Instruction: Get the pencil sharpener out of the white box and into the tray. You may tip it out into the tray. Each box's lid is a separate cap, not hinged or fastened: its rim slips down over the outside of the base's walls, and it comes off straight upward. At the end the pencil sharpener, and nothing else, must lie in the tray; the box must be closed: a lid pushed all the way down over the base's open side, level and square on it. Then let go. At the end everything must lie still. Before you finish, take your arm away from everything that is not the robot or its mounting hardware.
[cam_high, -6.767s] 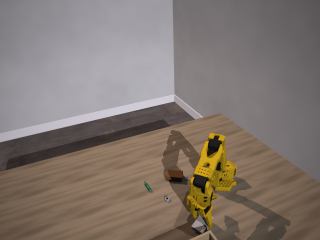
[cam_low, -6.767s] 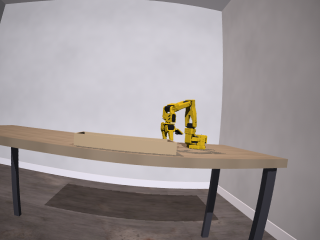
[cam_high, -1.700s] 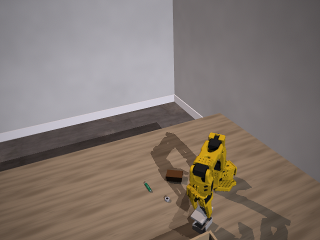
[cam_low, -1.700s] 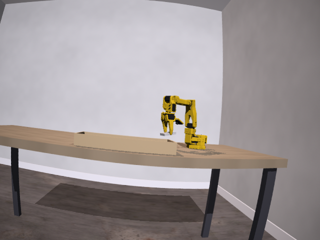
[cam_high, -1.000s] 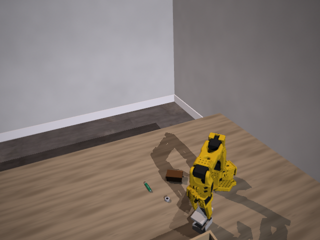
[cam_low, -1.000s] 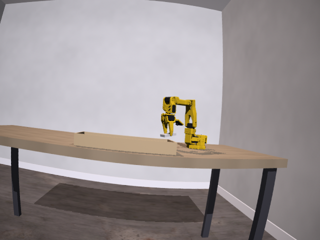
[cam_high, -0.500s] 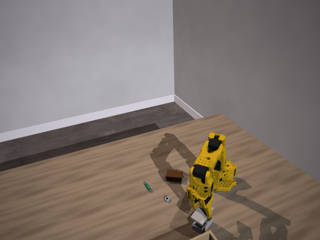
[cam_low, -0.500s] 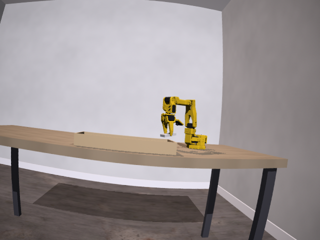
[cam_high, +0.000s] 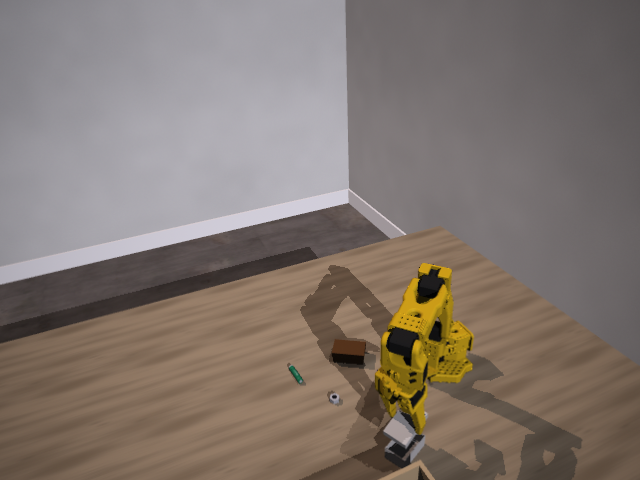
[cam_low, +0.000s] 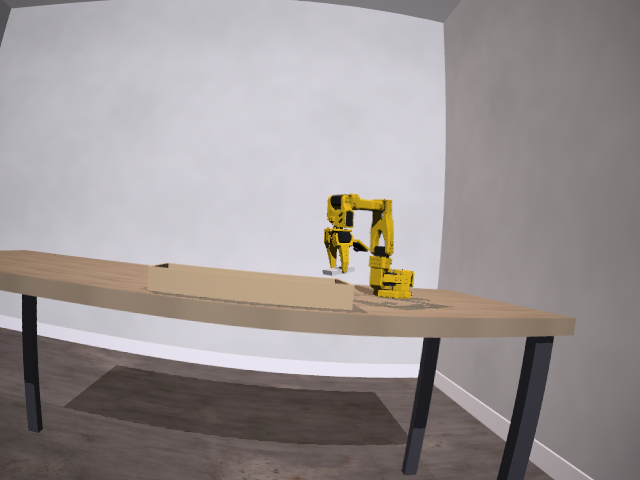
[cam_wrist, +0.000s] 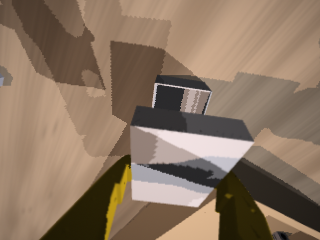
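Observation:
My gripper (cam_high: 407, 421) (cam_low: 338, 270) (cam_wrist: 175, 172) is shut on the white lid (cam_high: 397, 429) (cam_low: 329, 272) (cam_wrist: 185, 145), with a finger at either side of it. The lid is held in the air, tilted, above the table. The white box's base (cam_high: 416, 448) (cam_wrist: 207, 101) stands open below; in the wrist view the lid hides its near part. No sharpener shows in the visible part of the base. The wooden tray (cam_high: 398, 473) (cam_low: 248, 289) (cam_wrist: 277, 187) is beside the base. A small dark and grey thing (cam_wrist: 281, 235), perhaps the pencil sharpener, shows in it at the wrist view's bottom edge.
A brown box (cam_high: 348, 349) stands left of the arm. A green cylinder (cam_high: 295, 373) and a small white ring-like piece (cam_high: 334, 397) lie on the table (cam_high: 180, 392). A little of the white lid shows just behind the gripper.

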